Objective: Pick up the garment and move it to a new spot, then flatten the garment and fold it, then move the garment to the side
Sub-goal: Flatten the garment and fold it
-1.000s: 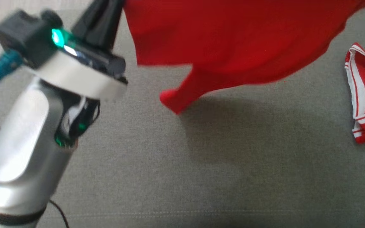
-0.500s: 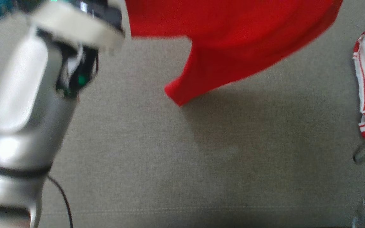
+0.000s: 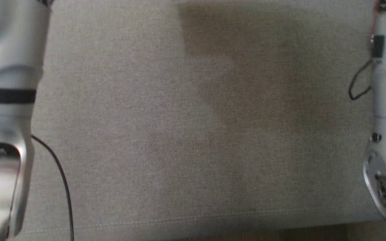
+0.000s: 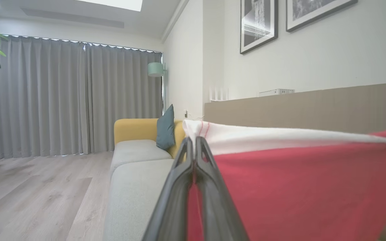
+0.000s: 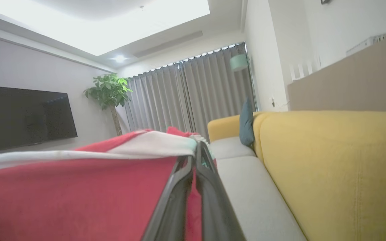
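The pick-up is done, by my reckoning: the garment [image 4: 297,187] is off the surface and hangs in the air between my two grippers. My left gripper [image 4: 194,144] is clamped tight on one top corner, fingers pressed together over the white band [image 4: 280,137] that runs along the upper edge. My right gripper [image 5: 196,147] is pinched the same way on the opposite corner. From the left jaws the red cloth stretches away to the right, and from the right jaws it runs off to the left, so the top edge is pulled nearly straight between them and the body of the cloth drops below both sets of fingertips.

Looking down from my head, I see the grey seat cushion [image 3: 193,100] between my two forearms, with a broad shadow [image 3: 253,83] on its far half (I take that to be cast by the cloth held above, past the far edge of that view).

What is left is most of the job: lowering the garment onto a new spot, smoothing it flat, folding it, and sliding it to the side. None of that shows as done.
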Controlling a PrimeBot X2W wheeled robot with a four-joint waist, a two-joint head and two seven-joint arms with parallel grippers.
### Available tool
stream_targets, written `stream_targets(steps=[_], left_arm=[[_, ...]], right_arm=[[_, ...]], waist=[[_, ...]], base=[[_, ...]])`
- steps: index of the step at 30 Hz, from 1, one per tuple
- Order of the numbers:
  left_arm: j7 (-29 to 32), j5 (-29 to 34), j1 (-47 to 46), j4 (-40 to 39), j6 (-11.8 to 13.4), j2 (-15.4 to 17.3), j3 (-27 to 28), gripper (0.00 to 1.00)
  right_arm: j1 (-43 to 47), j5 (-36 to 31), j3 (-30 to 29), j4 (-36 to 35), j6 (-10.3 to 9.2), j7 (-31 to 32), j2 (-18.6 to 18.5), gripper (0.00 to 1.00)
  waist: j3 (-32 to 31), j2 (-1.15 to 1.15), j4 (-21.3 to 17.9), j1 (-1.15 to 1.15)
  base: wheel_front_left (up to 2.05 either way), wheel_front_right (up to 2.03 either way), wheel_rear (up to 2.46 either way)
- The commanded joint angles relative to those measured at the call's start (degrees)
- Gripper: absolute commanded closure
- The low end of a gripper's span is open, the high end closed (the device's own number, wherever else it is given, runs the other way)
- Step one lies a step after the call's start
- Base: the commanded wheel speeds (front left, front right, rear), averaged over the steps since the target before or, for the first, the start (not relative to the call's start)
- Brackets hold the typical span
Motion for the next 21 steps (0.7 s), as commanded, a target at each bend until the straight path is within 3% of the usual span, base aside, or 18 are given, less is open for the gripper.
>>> stream_targets(steps=[1,6,10,16,21], left_arm=[[-0.24,0.70,-2.61,0.34,-0.16,1.79,2.75,1.00],[-0.25,0.80,0.51,7.50,-0.96,-0.48,4.86,1.00],[-0.26,0.02,4.12,11.75,-1.67,-2.31,6.44,1.00],[-0.26,-1.04,9.88,12.91,-2.14,-4.26,9.44,1.00],[-0.27,-0.81,18.24,8.53,-2.44,-5.96,11.27,1.00]], right_arm=[[-2.76,1.27,2.07,2.69,-0.04,-1.40,1.40,1.00],[-3.66,5.00,8.00,16.36,-0.04,-5.54,1.57,1.00],[-2.22,7.86,13.84,22.91,-0.04,-8.38,1.58,1.00],[2.18,10.97,17.37,25.54,-0.04,-11.28,1.59,1.00],[9.80,11.71,18.67,23.37,-0.04,-12.75,1.39,1.00]], waist=[[1.27,0.00,-0.43,0.00],[4.03,0.00,-0.26,0.00],[6.25,0.00,0.29,0.00],[8.14,0.00,1.05,0.00],[7.57,0.00,2.02,0.00]], base=[[0.00,0.00,0.00],[0.00,0.00,0.00],[0.00,0.00,0.00],[0.00,0.00,0.00],[0.00,0.00,0.00]])
